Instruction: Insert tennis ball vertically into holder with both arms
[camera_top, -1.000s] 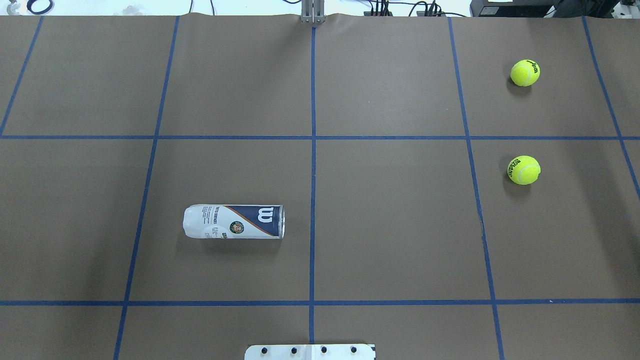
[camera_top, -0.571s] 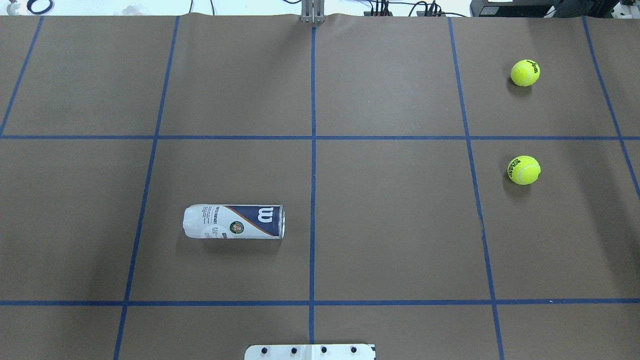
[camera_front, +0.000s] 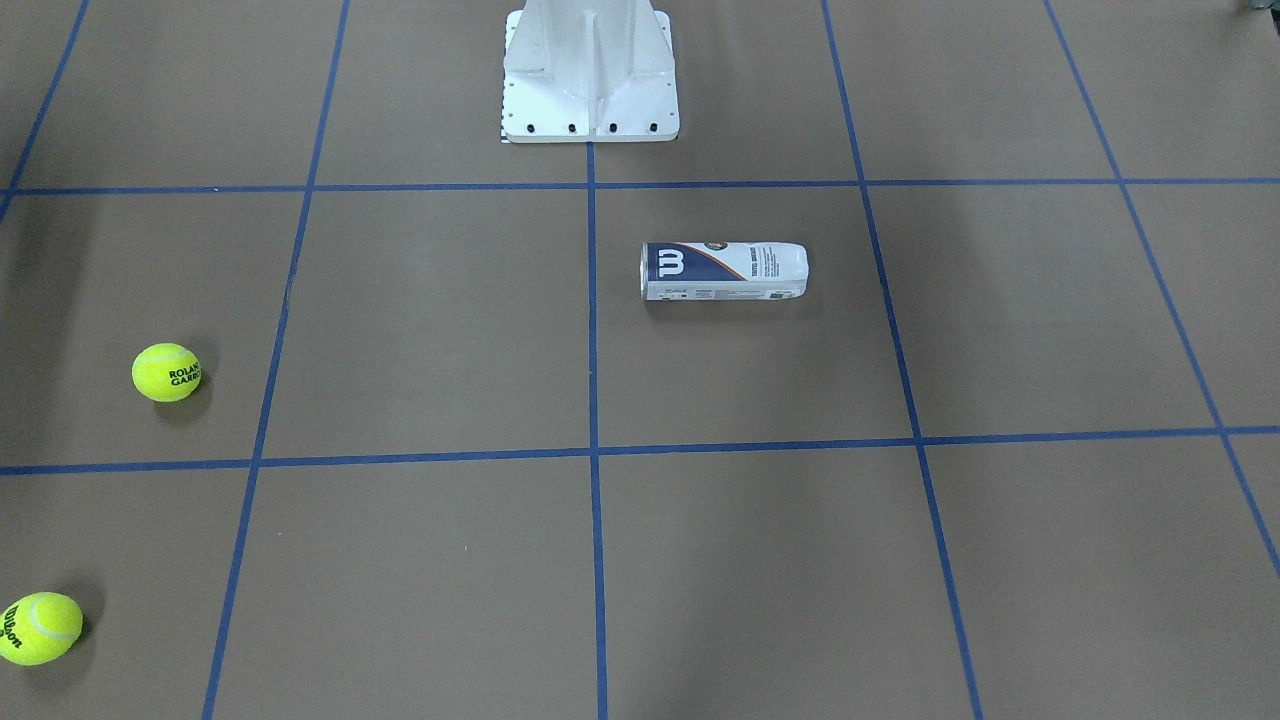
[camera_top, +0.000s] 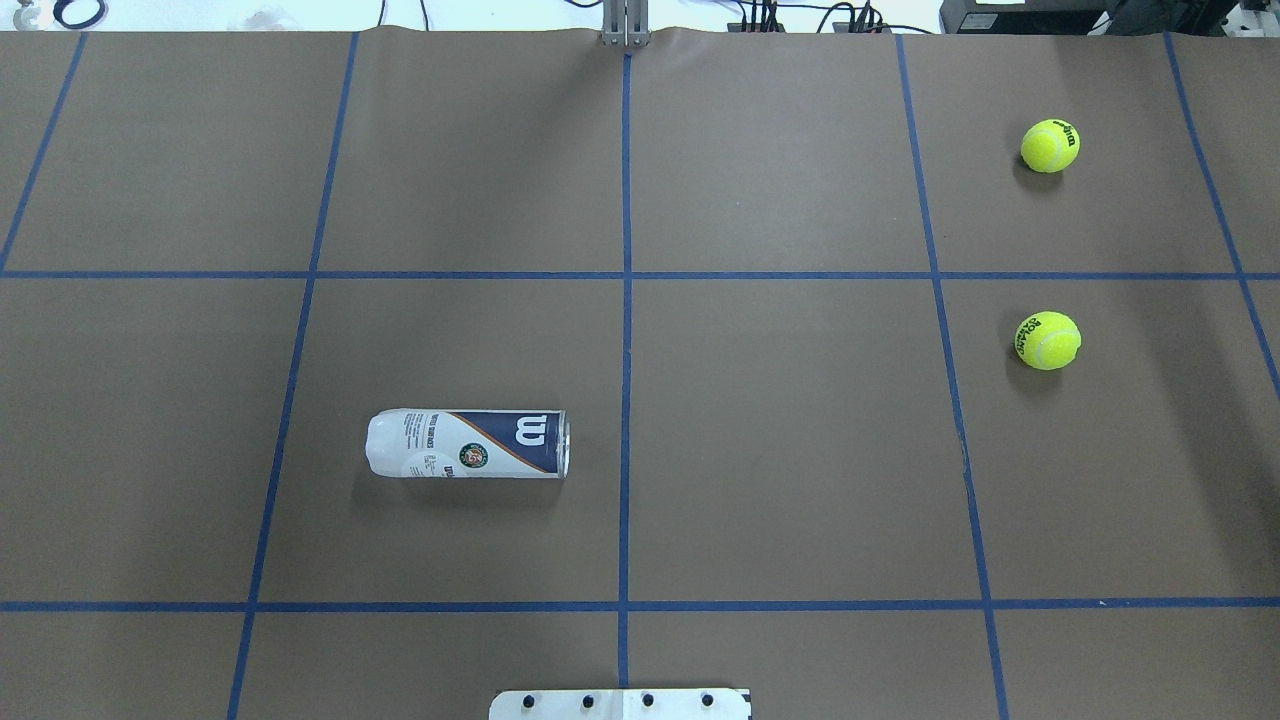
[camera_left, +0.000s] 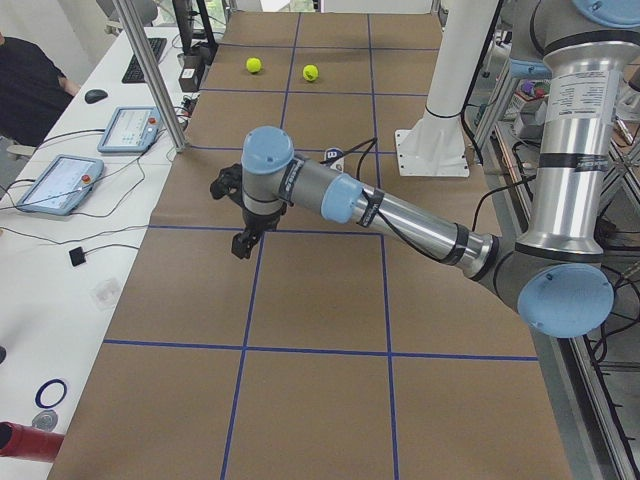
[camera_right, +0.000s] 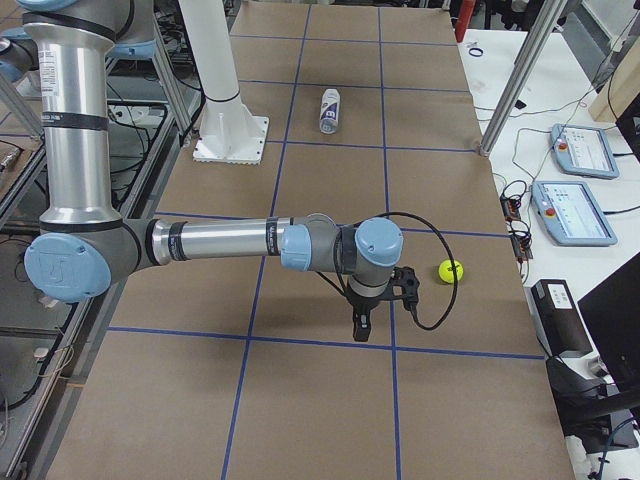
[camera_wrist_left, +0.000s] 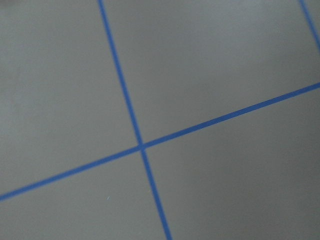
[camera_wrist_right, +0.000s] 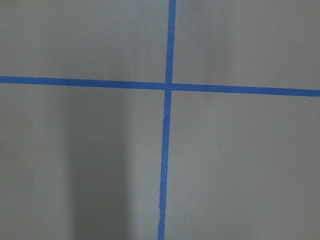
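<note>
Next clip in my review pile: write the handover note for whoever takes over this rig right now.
Left gripper: above bare table, carrying none of the task's things; open.
Right gripper: the same.
Holder: lying on its side on the robot's left half, metal rim toward the centre line.
Far tennis ball and near tennis ball: loose on the right half, apart.
Done: nothing.
Left: lift and hold the holder upright, probably with the left arm; pick a ball with the right; drop it in from above.

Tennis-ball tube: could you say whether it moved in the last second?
No; the tennis-ball tube still lies left of the centre tape line.
</note>
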